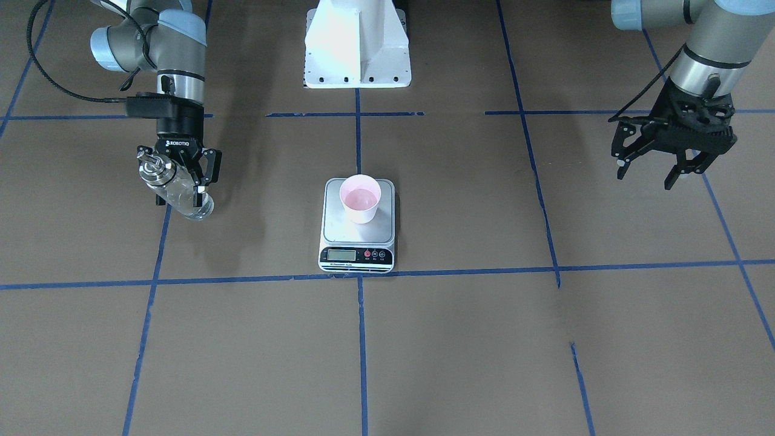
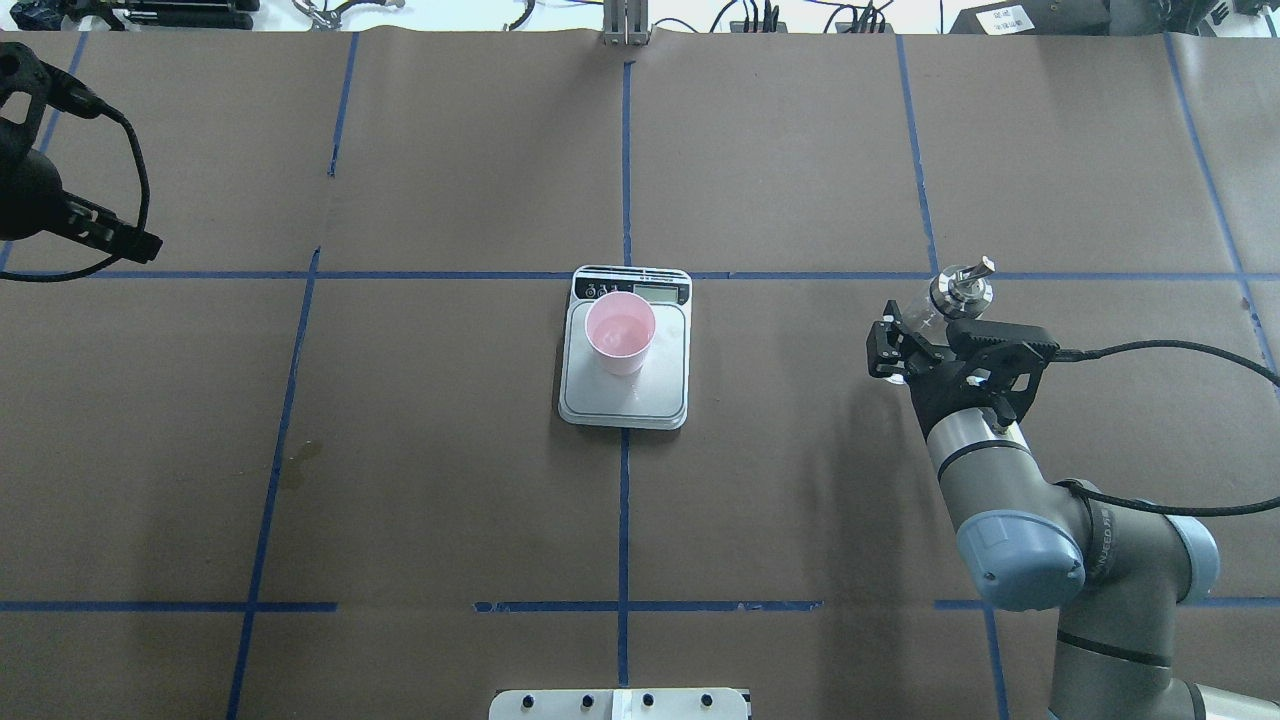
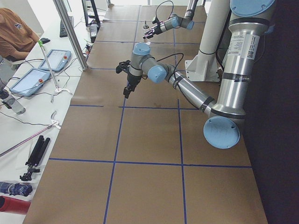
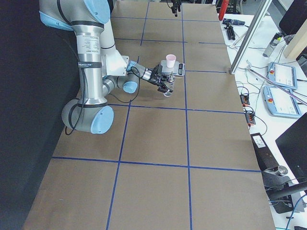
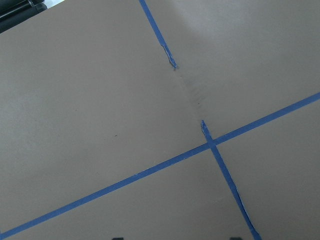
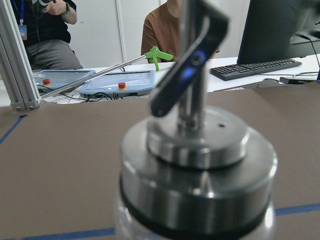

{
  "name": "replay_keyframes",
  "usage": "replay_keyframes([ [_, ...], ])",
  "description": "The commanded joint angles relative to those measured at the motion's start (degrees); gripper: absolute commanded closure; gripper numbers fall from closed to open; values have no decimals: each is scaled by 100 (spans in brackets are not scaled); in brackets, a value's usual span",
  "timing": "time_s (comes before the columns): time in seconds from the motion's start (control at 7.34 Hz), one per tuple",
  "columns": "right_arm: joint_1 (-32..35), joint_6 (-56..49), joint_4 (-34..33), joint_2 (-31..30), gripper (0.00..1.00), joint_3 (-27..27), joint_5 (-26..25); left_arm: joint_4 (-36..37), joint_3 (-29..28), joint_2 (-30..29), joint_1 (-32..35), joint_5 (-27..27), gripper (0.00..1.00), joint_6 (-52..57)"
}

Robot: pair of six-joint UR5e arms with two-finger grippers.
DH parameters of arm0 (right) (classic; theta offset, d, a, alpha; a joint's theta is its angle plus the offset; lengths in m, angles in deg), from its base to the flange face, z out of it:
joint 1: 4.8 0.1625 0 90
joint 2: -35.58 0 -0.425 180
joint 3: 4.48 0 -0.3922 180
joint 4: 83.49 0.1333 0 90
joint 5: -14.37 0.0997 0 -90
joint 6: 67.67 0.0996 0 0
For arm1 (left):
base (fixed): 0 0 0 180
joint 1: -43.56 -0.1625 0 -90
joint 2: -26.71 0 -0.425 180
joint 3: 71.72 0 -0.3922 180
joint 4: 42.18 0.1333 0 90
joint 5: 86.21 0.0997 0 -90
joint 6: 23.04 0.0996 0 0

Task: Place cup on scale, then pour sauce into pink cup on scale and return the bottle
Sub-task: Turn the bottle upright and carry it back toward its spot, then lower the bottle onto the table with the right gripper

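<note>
Bottle [image 1: 197, 208] clamped in right pincer [image 1: 181, 191]; left pincer [image 1: 645, 177] spread, empty; cup [image 1: 361, 201] on scale [image 1: 338, 225].

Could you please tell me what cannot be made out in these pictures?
- The scale's display reading: too small in the front-facing and overhead views.
- How full the bottle is: clear glass, partly covered by the right gripper; the right wrist view shows only its blurred cap.
- The left gripper: cut off by the overhead view's left edge.
- Any liquid in the cup: too small to tell.
</note>
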Motion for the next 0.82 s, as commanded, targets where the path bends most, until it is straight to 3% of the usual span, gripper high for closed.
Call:
replay_keyframes([
  [0.0,43,61,34,-78,100,137,-25,0,33,-2,1,1,23,-1],
  [0.68,43,52,316,-96,100,489,-78,18,60,7,1,9,23,-1],
])
